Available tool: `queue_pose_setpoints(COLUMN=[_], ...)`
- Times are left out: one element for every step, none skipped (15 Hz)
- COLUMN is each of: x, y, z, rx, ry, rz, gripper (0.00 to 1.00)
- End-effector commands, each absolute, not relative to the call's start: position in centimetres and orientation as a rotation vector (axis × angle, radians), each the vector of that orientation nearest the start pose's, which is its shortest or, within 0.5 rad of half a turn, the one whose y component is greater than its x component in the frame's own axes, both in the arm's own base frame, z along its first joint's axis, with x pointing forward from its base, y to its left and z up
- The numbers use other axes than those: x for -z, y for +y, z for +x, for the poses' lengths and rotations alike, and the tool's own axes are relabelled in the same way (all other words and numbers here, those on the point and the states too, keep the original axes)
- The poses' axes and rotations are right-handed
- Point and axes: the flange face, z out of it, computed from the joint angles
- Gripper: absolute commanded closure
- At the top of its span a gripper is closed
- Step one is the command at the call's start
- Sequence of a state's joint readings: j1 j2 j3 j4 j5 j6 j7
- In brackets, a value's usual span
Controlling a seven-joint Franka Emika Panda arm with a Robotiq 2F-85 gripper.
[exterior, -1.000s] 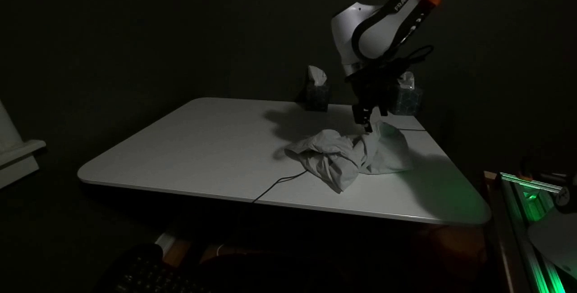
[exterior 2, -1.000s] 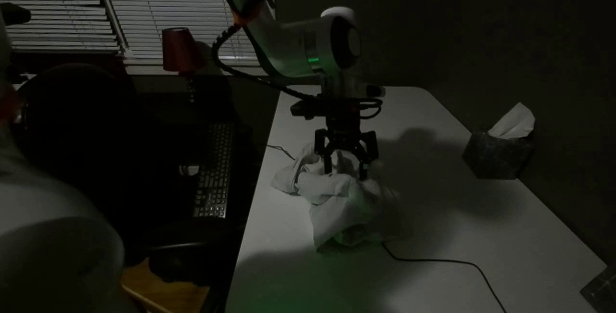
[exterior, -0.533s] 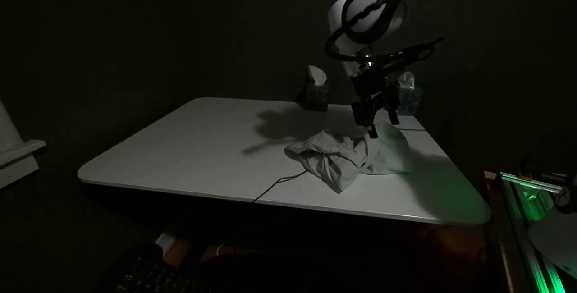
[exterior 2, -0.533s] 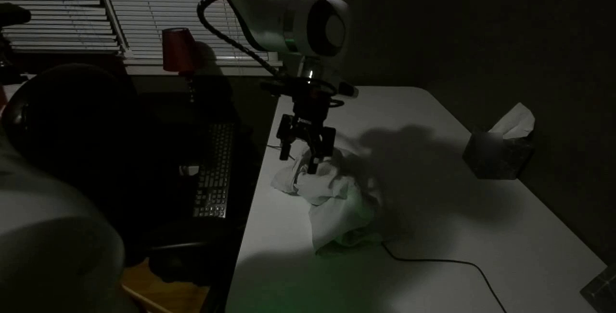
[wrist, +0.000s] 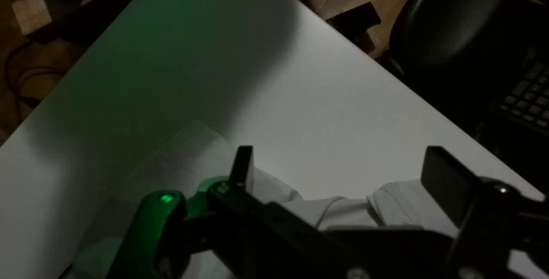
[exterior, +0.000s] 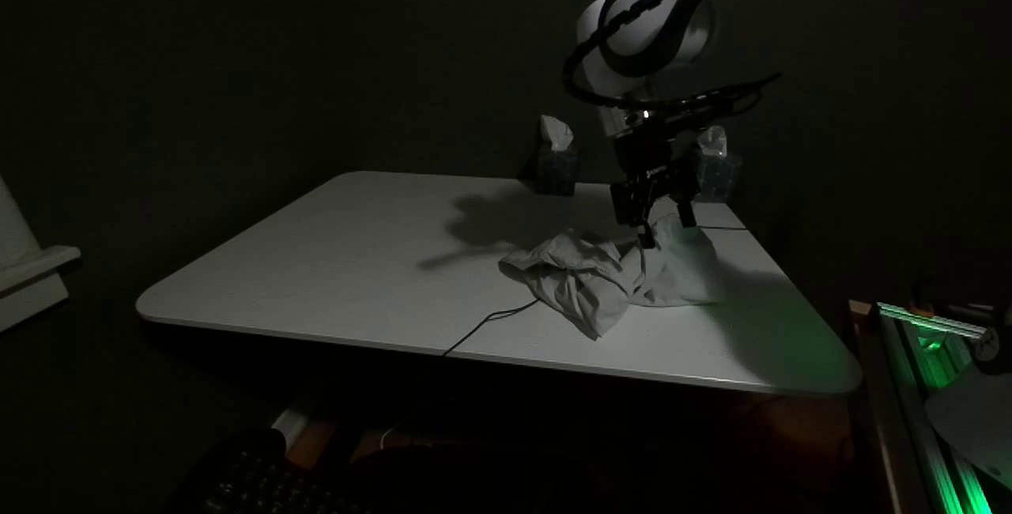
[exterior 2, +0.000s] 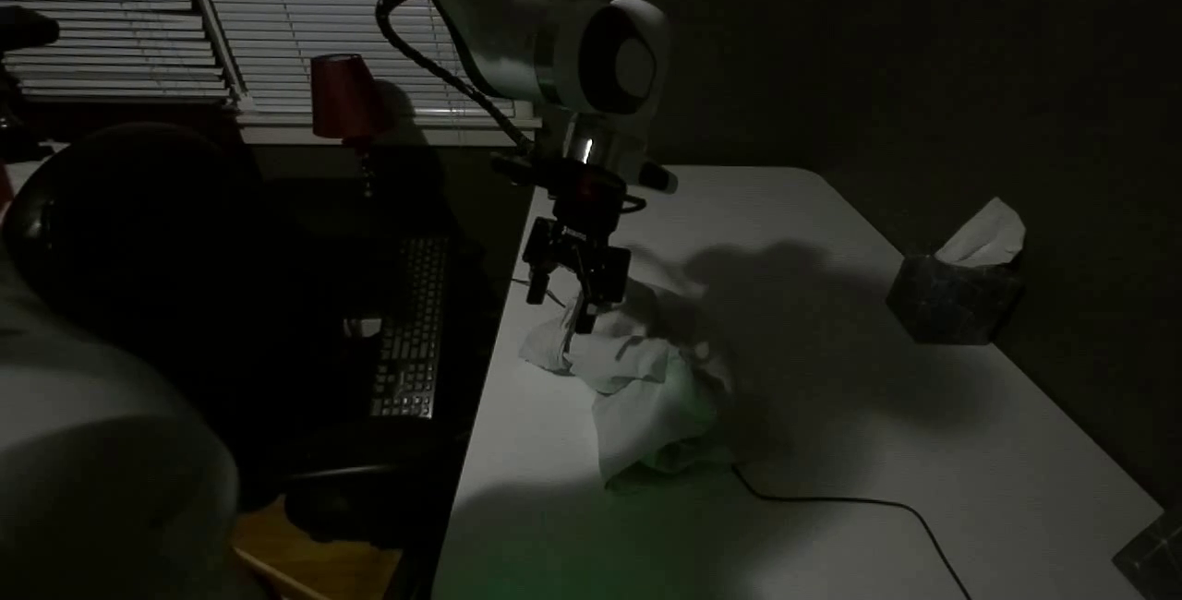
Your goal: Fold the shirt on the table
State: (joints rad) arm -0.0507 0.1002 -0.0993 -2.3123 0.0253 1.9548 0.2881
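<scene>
In an exterior view the shirt [exterior: 585, 289] lies crumpled on the table [exterior: 340, 253], scarcely altered. In an exterior view the gripper [exterior 2: 560, 310] has just swung toward the keyboard [exterior 2: 413, 332] side — likely lining up a grasp, no fold made yet. In the wrist view the jaws stand wide, holding nothing — contact with the shirt is too dark to judge.

I count one wrinkled pale grey-white cloth shirt [exterior: 599, 281], one white rectangular worktop [exterior: 356, 261], my one black end effector [wrist: 341, 159], its two fingers [wrist: 448, 184], two dark patterned tissue boxes [exterior: 556, 172] [exterior: 718, 179] and, upper left in an exterior view, one red-shaded lamp [exterior 2: 344, 99].
</scene>
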Motion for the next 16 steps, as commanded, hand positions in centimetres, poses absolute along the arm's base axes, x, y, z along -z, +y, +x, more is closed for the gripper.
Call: queue_pose_setpoints(x=[-24.9, -24.4, -23.7, -23.1, -22.5, -22.0, -21.4, -20.8, -20.1, -19.5, -18.9, -18.4, -18.0, -17.7, -17.4, -17.1], y=[-5.0, -4.5, -4.1, -3.6, -3.2, -2.9, -2.7, -2.6, -2.4, -2.3, -2.1, -1.9, -1.7, -1.5, -1.3, -1.1], z=[44.9, 44.8, 44.6, 44.5, 44.4, 44.4, 44.5, 44.5, 44.5, 44.3, 44.2, 44.1, 44.1, 44.1, 44.1, 44.2], rx=[-0.670, -0.633, -0.591, -0.541, -0.485, -0.412, -0.337, -0.276, -0.239, -0.215, -0.185, -0.154, -0.126, -0.098, -0.069, -0.046], ry=[0.724, 0.729, 0.722, 0.715, 0.706, 0.711, 0.730, 0.755, 0.792, 0.821, 0.842, 0.865, 0.884, 0.895, 0.900, 0.902], rz=[-3.033, -3.044, -3.048, -3.064, -3.074, -3.085, -3.096, -3.105, -3.112, -3.118, -3.118, -3.116, -3.108, -3.102, -3.098, -3.097], gripper=[0.00, 0.00, 0.00, 0.00, 0.00, 0.00, 0.00, 0.00, 0.00, 0.00, 0.00, 0.00, 0.00, 0.00, 0.00, 0.00])
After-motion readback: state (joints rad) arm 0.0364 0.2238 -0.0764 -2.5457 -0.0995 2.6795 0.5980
